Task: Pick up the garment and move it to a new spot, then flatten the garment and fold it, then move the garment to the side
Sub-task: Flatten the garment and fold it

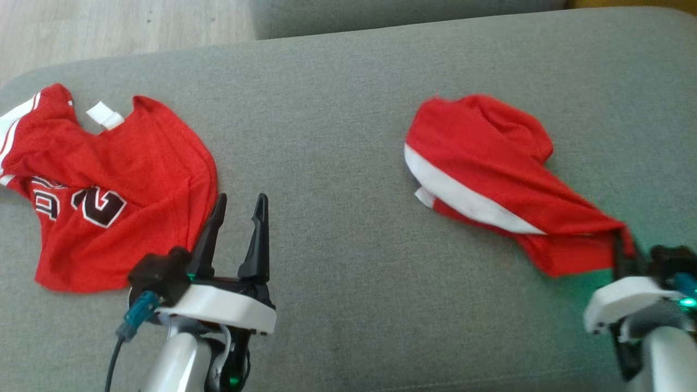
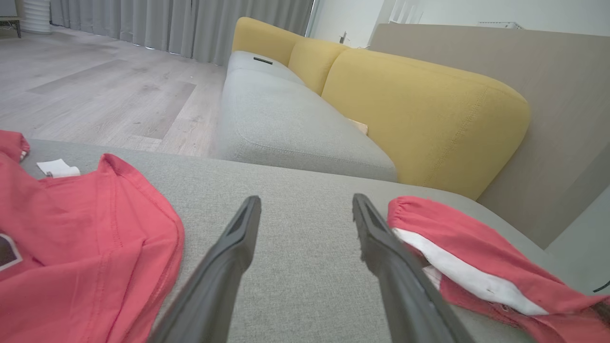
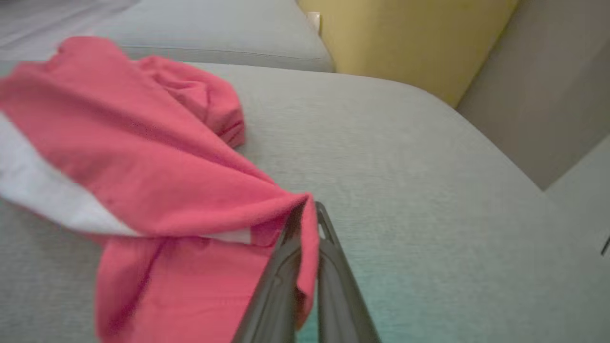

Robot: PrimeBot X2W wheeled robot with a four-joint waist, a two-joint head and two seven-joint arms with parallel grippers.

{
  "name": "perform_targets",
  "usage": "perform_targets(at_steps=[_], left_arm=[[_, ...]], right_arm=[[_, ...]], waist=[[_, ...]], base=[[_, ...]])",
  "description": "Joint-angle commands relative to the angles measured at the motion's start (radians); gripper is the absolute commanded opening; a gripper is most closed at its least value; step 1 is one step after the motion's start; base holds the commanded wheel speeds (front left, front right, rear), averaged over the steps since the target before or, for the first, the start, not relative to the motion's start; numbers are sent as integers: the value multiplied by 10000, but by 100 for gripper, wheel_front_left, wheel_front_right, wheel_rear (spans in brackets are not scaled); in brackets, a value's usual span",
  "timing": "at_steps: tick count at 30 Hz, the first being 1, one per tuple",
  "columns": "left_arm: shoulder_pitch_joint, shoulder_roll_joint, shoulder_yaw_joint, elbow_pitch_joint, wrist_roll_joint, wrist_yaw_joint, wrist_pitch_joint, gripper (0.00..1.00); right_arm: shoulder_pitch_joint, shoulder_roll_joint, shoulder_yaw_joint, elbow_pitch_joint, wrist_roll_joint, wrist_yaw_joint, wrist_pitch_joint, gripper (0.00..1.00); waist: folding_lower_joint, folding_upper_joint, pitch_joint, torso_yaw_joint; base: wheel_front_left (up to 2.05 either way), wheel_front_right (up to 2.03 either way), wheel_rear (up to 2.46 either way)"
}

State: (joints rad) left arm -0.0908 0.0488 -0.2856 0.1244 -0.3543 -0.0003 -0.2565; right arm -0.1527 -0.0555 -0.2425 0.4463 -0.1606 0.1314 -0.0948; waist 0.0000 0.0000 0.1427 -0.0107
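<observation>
Right gripper point(image 3: 307, 214): fingers are pressing together on a corner of the garment point(image 1: 479, 158), pinching red cloth between them at the near right of the grey cushion point(image 1: 337, 136).

Left gripper point(image 1: 241, 201): fingers are standing apart and holding nothing, pointing across bare cushion just beside the right edge of the jersey point(image 1: 109, 190).

Garment: red with a white band, is lying crumpled on the right half of the cushion, stretching from the pinched corner toward the far left, with a bunched part at its far end.

Jersey: red with dark, white-edged numerals, is lying spread on the left half of the cushion, well apart from the garment. A white label point(image 1: 105, 115) is showing at its neckline.

Beyond: a second grey seat point(image 2: 286, 119) is adjoining the cushion, with a yellow backrest point(image 2: 419, 109) rising beside it. Wood floor point(image 2: 95, 85) is running back to grey curtains point(image 2: 167, 24).
</observation>
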Motion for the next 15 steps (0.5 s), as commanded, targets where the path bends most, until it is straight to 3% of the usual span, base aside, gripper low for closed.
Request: perform_targets(at_steps=[1, 2, 3, 9, 15], left_arm=[[-456, 14, 240, -296, 2, -16, -53, 100], [-457, 14, 224, -285, 4, -22, -53, 100], [-450, 14, 216, -271, 11, -34, -53, 100], [-339, 14, 314, -187, 77, -89, -53, 100], [-224, 14, 339, -181, 43, -70, -53, 100]], right_arm=[[-267, -170, -75, -447, -156, -7, 13, 12], [-288, -159, -300, -497, -292, -7, 44, 51], [-330, -133, -513, -540, -364, -7, 53, 100], [-543, 17, -791, -889, -592, -7, -135, 100], [-370, 48, 301, -1558, 154, -7, -614, 100]], waist=[[0, 0, -14, -1], [0, 0, -26, 9], [0, 0, -43, 29], [0, 0, -176, 151], [0, 0, -374, 239]], base=[[0, 0, 0], [0, 0, 0], [0, 0, 0], [0, 0, 0], [0, 0, 0]])
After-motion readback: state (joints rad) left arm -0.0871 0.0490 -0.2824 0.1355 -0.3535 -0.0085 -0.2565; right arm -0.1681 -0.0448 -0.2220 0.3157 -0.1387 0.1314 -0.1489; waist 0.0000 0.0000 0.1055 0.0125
